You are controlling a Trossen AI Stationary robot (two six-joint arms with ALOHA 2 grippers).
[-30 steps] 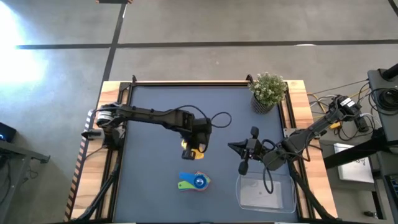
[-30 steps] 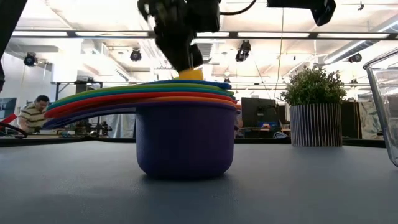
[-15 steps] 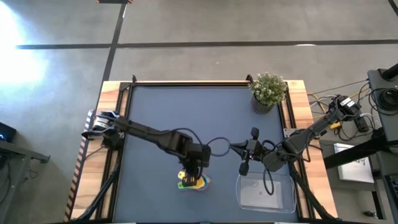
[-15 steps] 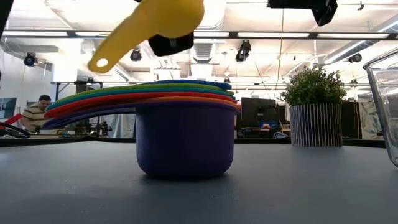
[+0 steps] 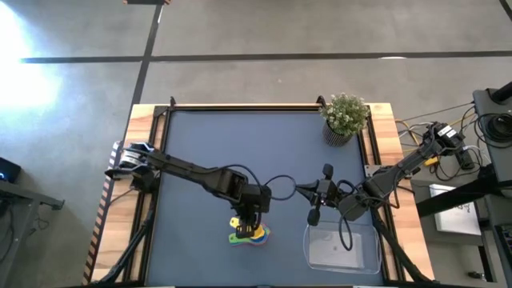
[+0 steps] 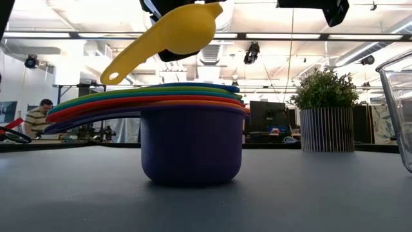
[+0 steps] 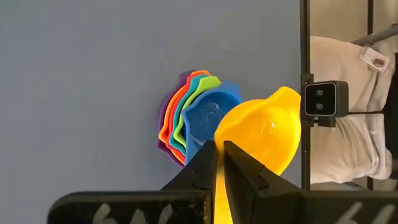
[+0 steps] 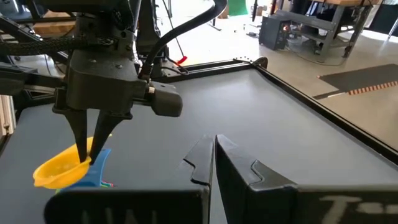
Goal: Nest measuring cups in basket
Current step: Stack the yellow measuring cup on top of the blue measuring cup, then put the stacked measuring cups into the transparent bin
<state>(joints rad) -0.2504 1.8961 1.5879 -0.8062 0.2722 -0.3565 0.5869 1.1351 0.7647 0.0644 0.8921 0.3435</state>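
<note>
A stack of nested measuring cups [image 6: 192, 138] stands on its purple outer cup's base near the table's front middle. Orange, red, green, teal and blue cups [image 7: 202, 112] sit inside it. My left gripper [image 5: 249, 218] is right above the stack, shut on a yellow cup [image 6: 185, 28], which hangs clear over it. My right gripper [image 8: 213, 149] waits shut in the air to the right, beside the clear basket [image 5: 344, 264]. The basket holds no cup. My left gripper pinches the yellow cup's handle where it meets the bowl [image 7: 219, 163] between its two fingers. The fingers slant steeply down from the table's far left and lie along the handle. The bowl [image 7: 264, 134] juts out past the fingertips. The cup is lifted clear and tilted, its handle's free end [image 6: 113, 77] lowest.
A small potted plant [image 5: 346, 117] stands at the table's far right corner. The basket's clear wall [image 6: 398, 109] rises at the low view's right edge. Dark bare mat stretches across the table's far and left parts. People sit in the room beyond the table.
My left gripper has swung toward the table's near edge with the yellow cup and stopped above the nested stack. Its wrist has rolled on the way. The cup, first behind the stack, now hangs over it with the handle tipped down.
</note>
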